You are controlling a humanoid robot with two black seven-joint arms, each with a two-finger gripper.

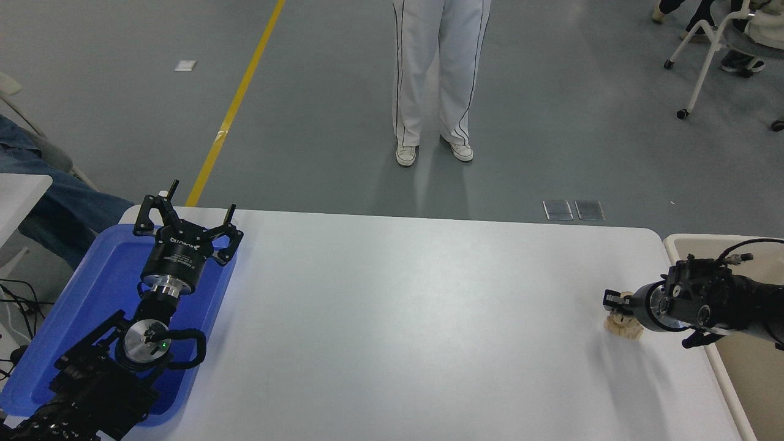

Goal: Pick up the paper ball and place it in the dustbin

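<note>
Two tools noted: we see the left tool (187,215) parked spread above the blue tray (79,318); the right tool (620,309) clamps the paper ball (623,327) on the tabletop (398,318), near the dustbin (677,245).

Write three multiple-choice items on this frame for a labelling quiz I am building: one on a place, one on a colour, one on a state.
1. Where is the small crumpled beige-tan paper ball?
A. inside the cream-beige rectangular plastic dustbin
B. on the white table near its right edge
C. in the tray

2. What colour is the shallow plastic tray at the table's left end?
A. blue
B. red
C. green

3. How does the left end effector stand?
A. shut on the ball
B. out of view
C. open, fingers spread, over the tray

Answers:
B, the ball lies on the tabletop, with the right end effector at it and the dustbin beyond the edge.
A, the tray is plainly blue.
C, its fingers are splayed with nothing between them.
</note>
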